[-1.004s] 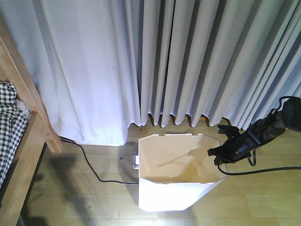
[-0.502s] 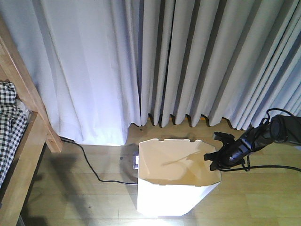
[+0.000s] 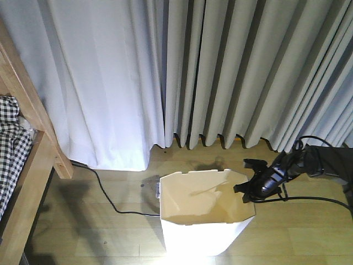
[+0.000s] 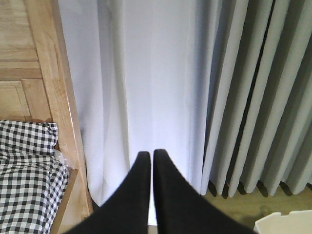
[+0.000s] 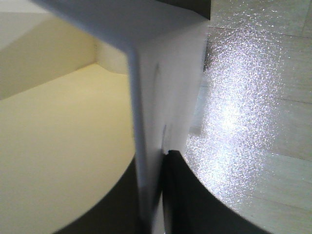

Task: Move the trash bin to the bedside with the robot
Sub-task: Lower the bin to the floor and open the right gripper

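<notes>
White plastic fills the nearest part of the scene: the trash bin (image 3: 201,223) is being lowered, tilted, to the wooden floor (image 3: 99,234) at the bottom of the front view, its cream interior open to the camera. At its right rim the right gripper (image 3: 255,185) grips the wall; the right wrist view shows that wall (image 5: 151,122) running between the black fingers (image 5: 183,195), which are pinched narrow on it, one inside and one outside. A black cable (image 3: 309,200) trails from the arm across the floor to the right. Left of the bin, a second black cable (image 3: 107,199) snakes over the boards toward the curtain hem. Further left, well apart from the bin, the bed (image 3: 33,160) shows its light wooden frame and black-and-white checked bedding (image 3: 11,149). The left gripper (image 4: 147,161) hangs in the air before the bed frame and curtain, its fingers drawn almost together with only a thin slit between them, holding nothing. Behind everything, pale grey curtains (image 3: 220,72) fall in folds to the floor.
</notes>
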You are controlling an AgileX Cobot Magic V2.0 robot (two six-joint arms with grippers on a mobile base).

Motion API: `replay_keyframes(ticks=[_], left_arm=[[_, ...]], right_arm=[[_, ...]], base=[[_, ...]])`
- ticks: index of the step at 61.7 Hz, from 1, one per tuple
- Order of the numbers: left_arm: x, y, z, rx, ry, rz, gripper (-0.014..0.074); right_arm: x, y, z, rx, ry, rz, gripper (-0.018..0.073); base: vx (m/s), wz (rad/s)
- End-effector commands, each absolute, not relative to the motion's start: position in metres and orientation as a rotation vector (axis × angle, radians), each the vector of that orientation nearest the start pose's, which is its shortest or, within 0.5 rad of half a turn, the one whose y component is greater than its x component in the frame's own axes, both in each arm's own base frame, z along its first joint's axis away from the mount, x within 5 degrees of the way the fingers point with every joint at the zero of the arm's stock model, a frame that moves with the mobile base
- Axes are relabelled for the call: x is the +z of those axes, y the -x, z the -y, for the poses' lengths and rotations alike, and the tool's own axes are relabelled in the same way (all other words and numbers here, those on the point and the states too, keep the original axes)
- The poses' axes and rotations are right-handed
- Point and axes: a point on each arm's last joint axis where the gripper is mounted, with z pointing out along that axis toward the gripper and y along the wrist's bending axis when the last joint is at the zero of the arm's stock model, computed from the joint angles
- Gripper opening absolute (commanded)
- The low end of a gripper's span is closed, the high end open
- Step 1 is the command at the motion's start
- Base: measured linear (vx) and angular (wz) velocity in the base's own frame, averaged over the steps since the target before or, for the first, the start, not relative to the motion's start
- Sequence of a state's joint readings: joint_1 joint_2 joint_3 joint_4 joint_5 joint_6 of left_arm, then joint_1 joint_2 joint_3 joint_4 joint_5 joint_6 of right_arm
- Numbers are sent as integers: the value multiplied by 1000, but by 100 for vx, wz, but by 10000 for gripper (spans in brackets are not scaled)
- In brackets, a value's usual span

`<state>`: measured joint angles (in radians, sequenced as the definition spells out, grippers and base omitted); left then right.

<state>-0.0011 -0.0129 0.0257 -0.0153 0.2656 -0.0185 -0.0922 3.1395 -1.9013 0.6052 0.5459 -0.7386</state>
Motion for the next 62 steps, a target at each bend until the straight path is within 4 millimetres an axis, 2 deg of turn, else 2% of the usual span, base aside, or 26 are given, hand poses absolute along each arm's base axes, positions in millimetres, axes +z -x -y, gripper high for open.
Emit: replay_keyframes(ticks=[1, 14, 32, 44, 62], left_arm=[[182, -56, 1, -37, 30, -1697, -7], [182, -56, 1, -37, 30, -1697, -7], [182, -56, 1, -37, 30, -1697, -7], [182, -56, 1, -37, 30, -1697, -7], [182, -56, 1, -37, 30, -1697, -7]], right_arm=[[-188, -426, 5, 568, 101, -3068, 25], [-198, -423, 6, 554, 83, -3078, 36], [-199, -424, 7, 531, 84, -3069, 88], [-199, -424, 7, 515, 103, -3066, 199], [-195, -428, 10, 468, 133, -3057, 432]], base=[[0, 0], [0, 0], [0, 0], [0, 0], [0, 0]])
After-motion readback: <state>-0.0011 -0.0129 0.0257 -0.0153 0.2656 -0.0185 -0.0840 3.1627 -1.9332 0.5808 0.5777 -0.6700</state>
